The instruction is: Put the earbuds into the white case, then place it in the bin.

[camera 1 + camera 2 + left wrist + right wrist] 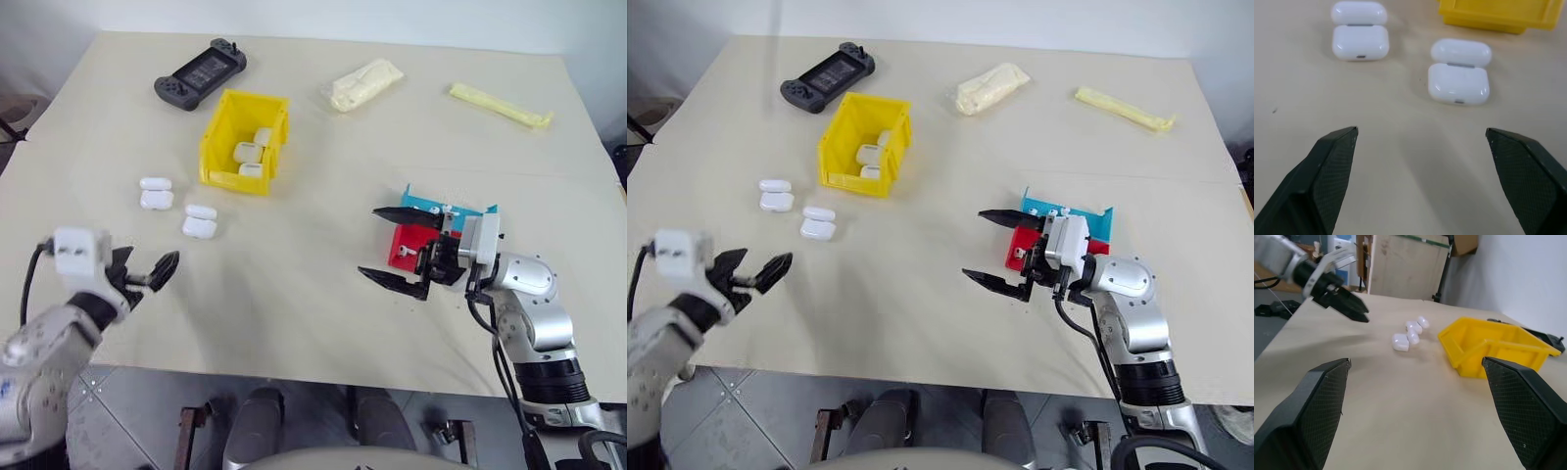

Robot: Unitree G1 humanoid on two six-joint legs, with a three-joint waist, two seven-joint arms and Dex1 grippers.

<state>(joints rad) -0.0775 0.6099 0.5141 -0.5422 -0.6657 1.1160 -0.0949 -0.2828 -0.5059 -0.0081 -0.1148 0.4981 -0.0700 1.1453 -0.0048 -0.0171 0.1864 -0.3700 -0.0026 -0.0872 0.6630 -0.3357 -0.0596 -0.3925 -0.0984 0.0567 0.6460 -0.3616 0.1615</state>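
The left tool (147,271) hangs low over the near-left corner of the desk (294,284), fingers spread wide, nothing between them. Just ahead of it lie two white cases, lids flipped back: the nearer case (200,221) sits a little past the fingertips, the farther case (156,193) beside it, further left. Beyond them stands the yellow bin (217,157), more white cases (251,153) already lying inside. Over to the right, the right tool (400,247) points across the desk toward the left, fingers spread, gripping nothing, well apart from the cases and the bin. Right behind it lies the red-and-blue tray (423,206); the small white bits on it are earbuds.
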